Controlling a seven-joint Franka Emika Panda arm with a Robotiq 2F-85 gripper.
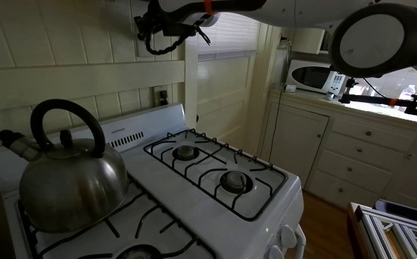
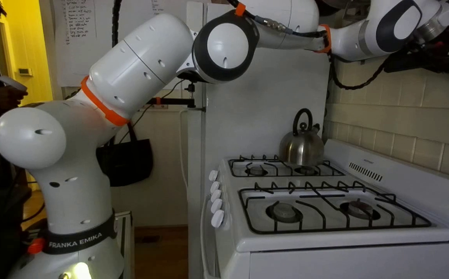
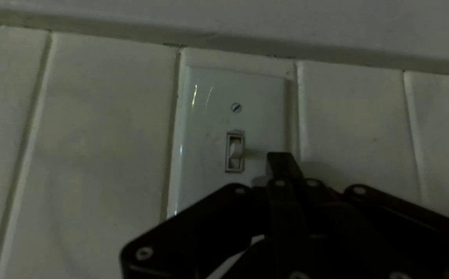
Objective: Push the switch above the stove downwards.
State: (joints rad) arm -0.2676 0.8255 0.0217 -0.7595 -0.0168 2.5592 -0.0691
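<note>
The switch [image 3: 228,124] is sitting on the panelled wall [image 3: 104,147] above the stove [image 1: 165,187], its small toggle [image 3: 236,150] is standing out at the middle of the pale plate [image 3: 205,155], and a slotted screw [image 3: 236,107] is showing above the toggle. In the wrist view the pincer [image 3: 284,166] is hovering just beside the toggle, to the right and slightly lower, and its fingers [image 3: 286,205] are pressing together; they are covering part of the plate, and the dim light is hiding whether they are touching it. In both exterior views the arm [image 2: 143,66] is hanging over the stove and a steel kettle [image 1: 73,187] is standing upright over a rear burner [image 2: 306,170]. In an exterior view a black plug [image 1: 163,97] is sitting in a wall outlet [image 1: 158,90] just above the stove's back panel [image 1: 161,122]
</note>
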